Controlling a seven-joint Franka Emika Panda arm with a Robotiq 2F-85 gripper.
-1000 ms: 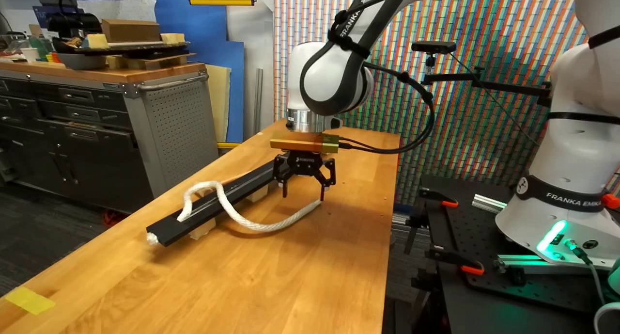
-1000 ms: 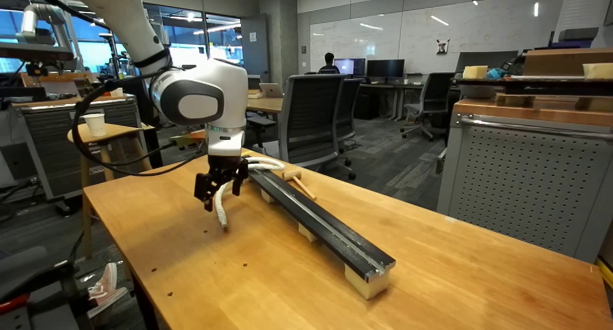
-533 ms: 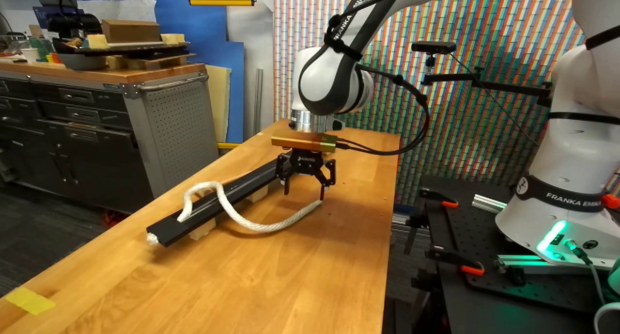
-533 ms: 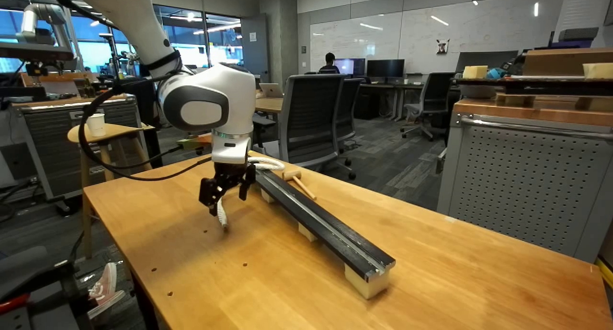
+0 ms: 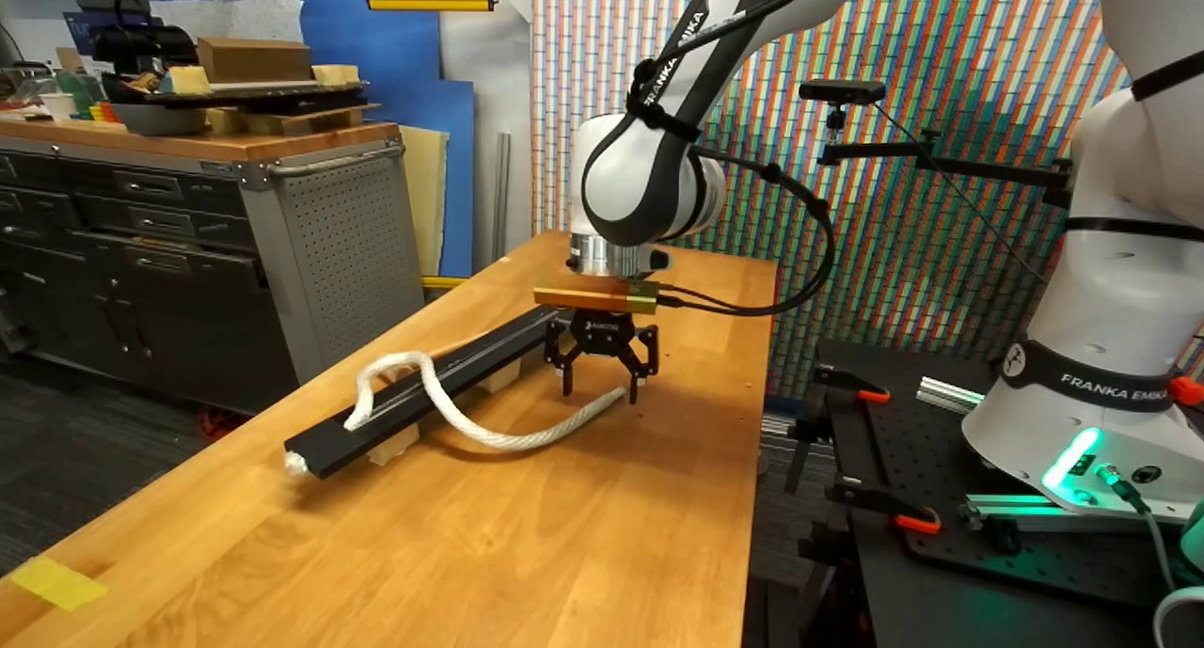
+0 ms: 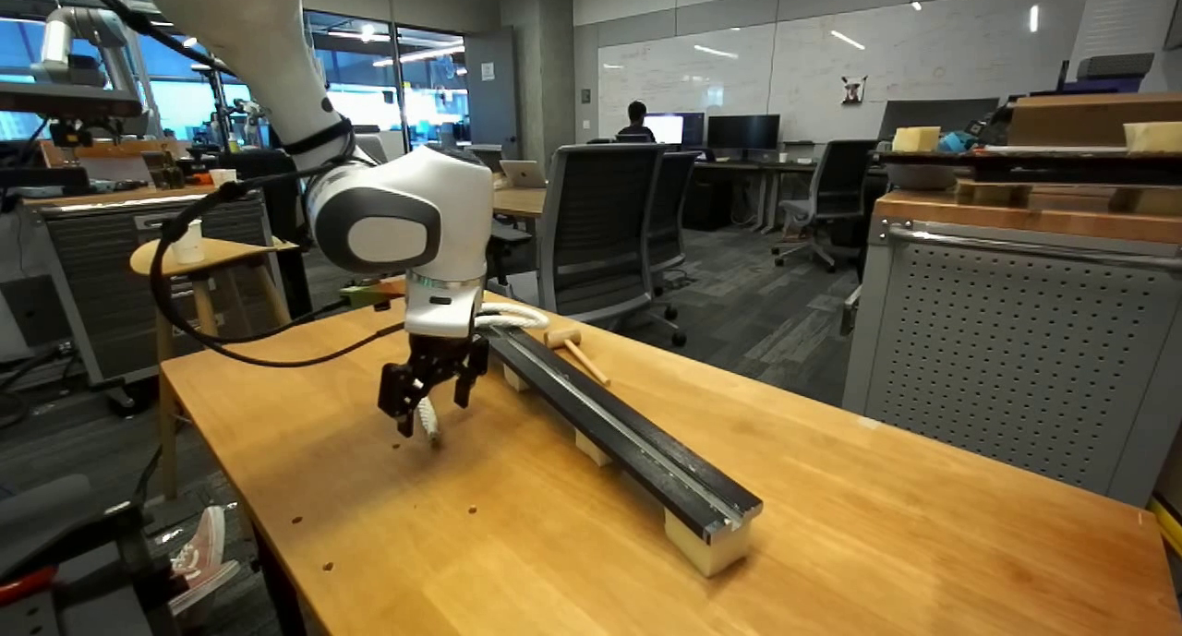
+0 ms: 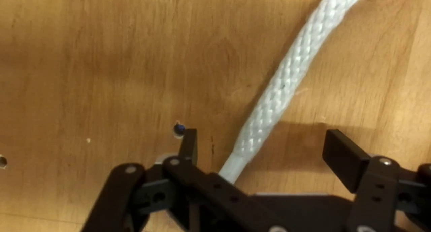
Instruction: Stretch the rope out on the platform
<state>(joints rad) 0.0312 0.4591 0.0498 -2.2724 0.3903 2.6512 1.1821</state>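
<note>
The off-white rope (image 5: 470, 430) has one end lying on the wooden table. It curves up and loops over one end of the black bar platform (image 5: 494, 352), coming down onto its top. A white tuft (image 5: 295, 463) shows at that bar end; whether it is the rope's other end I cannot tell. My gripper (image 5: 600, 396) is open and low above the rope's loose end, in both exterior views (image 6: 433, 418). In the wrist view the rope (image 7: 283, 84) runs between the open fingers (image 7: 261, 144), apparently touching neither; its tip is hidden behind the left finger linkage.
Pale blocks (image 6: 706, 542) hold the bar up off the wooden table (image 6: 923, 534). A wooden mallet (image 6: 580, 354) lies beside the bar. Yellow tape (image 5: 58, 582) is on a table corner. A metal cabinet (image 5: 329, 253) stands beyond the table.
My gripper has come down towards the rope's loose end and shifted slightly sideways, with its fingers still open. The rope and the bar have not moved.
</note>
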